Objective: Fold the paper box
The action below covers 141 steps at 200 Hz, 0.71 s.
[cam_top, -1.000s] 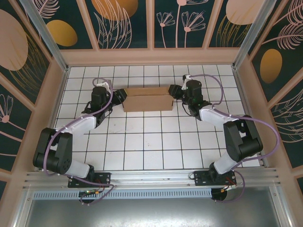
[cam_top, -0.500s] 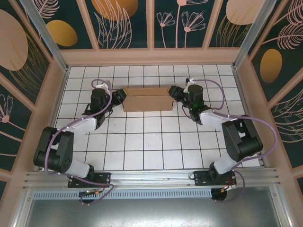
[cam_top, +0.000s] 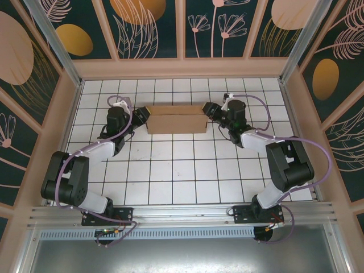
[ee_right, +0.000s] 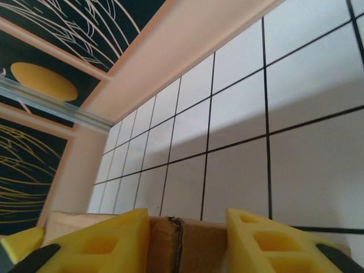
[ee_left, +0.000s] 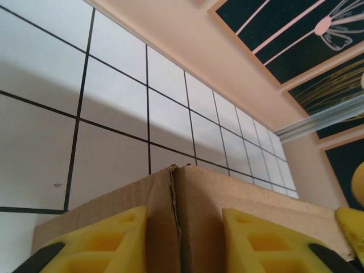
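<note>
Near the back wall of the enclosure, about midway along it and with its long sides parallel to it, the paper box is found lying on the tiled table, closed up into a low rectangular form. At much the same remove from the back wall, the left gripper is set against the box's left end and the right gripper against its right end, so that the box is bracketed between them. In each wrist view the yellow fingers are seen parted to a modest gap, with an upright corner edge of the box centred between them. The cardboard runs on behind both fingers, so nothing is judged to be clamped. The jaws are part-open on both sides, and whether the fingertips actually bear on the cardboard cannot be told. The box is judged to be light and fairly stiff across its panels, but ready to hinge at its creases and to be crushed along raw edges by a hard pinch. On smooth tiles it would probably be slid or turned by a push from one end alone, so pressure is best matched from both ends. Hold is best taken at the end walls or along a flap edge close to a crease, where the board is stiffest, not at mid-panel.
</note>
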Each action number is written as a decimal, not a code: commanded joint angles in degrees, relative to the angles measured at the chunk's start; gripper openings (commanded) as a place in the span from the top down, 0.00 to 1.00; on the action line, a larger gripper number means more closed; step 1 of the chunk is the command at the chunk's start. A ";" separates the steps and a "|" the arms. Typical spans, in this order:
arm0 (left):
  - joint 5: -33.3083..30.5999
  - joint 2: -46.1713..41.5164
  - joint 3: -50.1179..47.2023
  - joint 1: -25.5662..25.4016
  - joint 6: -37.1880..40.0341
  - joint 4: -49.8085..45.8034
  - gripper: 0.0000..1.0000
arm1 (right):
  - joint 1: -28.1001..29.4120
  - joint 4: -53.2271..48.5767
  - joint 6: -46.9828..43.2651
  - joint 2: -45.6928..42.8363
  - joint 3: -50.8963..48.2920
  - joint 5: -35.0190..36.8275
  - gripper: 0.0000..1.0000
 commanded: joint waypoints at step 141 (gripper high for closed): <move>15.09 12.22 14.47 -1.82 -10.95 16.45 0.79 | -3.10 -0.12 -0.05 6.65 12.84 -19.15 0.72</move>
